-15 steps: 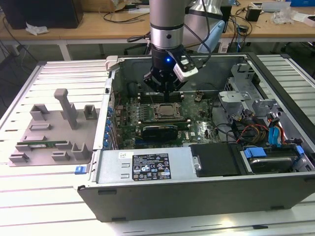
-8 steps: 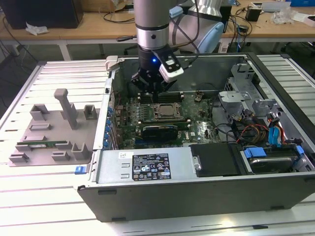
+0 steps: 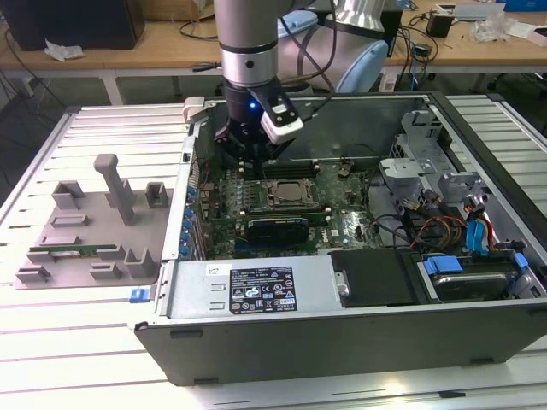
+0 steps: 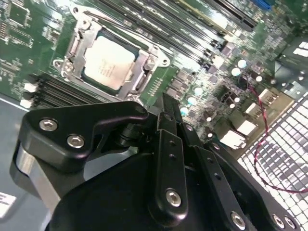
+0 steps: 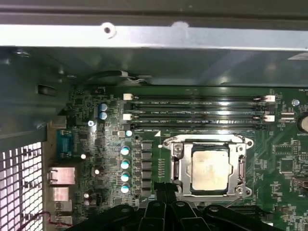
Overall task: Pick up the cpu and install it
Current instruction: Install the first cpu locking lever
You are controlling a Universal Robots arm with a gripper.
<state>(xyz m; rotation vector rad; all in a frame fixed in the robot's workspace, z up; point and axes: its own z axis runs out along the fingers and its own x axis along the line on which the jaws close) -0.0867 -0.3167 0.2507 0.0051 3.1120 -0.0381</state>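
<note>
The cpu, a small square chip with a dull silver top, lies flat inside the metal socket frame on the green motherboard. My gripper hangs just above the board beside the socket, toward the exterior view's left of it. Its black fingers are shut together with nothing between them and do not touch the chip. The socket's frame sits around the chip's edges, and its top is uncovered.
The open computer case surrounds the board with metal walls. Long memory slots run beside the socket. Cables and a drive bay fill the exterior view's right. A grey fixture holding a green memory stick lies outside the case.
</note>
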